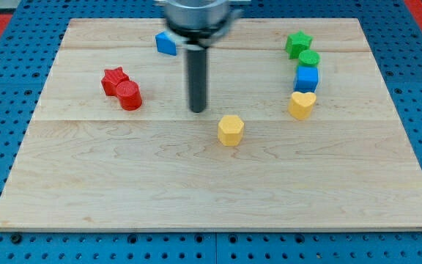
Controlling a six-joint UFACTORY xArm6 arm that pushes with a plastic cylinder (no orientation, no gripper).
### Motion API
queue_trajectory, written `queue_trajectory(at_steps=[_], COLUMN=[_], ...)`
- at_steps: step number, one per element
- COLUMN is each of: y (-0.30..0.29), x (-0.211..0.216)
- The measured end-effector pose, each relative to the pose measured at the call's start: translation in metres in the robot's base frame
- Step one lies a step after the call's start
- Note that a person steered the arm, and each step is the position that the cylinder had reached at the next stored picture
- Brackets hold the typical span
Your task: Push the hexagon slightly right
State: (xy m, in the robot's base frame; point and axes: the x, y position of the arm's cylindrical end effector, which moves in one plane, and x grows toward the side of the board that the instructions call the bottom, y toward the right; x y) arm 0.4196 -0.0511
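**Tip just up and left of the yellow hexagon**

Nearest the view's bottom, the wooden counter [196,198] lies bare across its lower part. The yellow hexagon [231,130] stands a little right of the counter's centre, apart from every other block.

Just beyond it, toward the view's upper left, my tip [198,110] rests on the wood, near the hexagon but with a small gap between them. There is no hand on this arm, only the straight dark rod, so nothing opens, closes or holds.

At about the same depth, to the view's right, the yellow heart [302,104] sits at the bottom of a close column. Directly behind it come the blue cube [307,78], the green cylinder [309,59] and the green star [297,42], each touching or nearly touching the next.

On the view's left, the red cylinder [130,95] touches the red star [113,79] behind it.

Farthest back, a blue block [166,43], shape unclear, sits just left of the rod's mount.
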Motion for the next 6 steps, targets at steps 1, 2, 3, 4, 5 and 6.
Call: queue_trajectory(at_steps=[1,2,3,4,5,6], y=[0.014,0.072,0.169,0.185,0.135,0.240], x=[0.045,0.053,0.053,0.052,0.078,0.111])
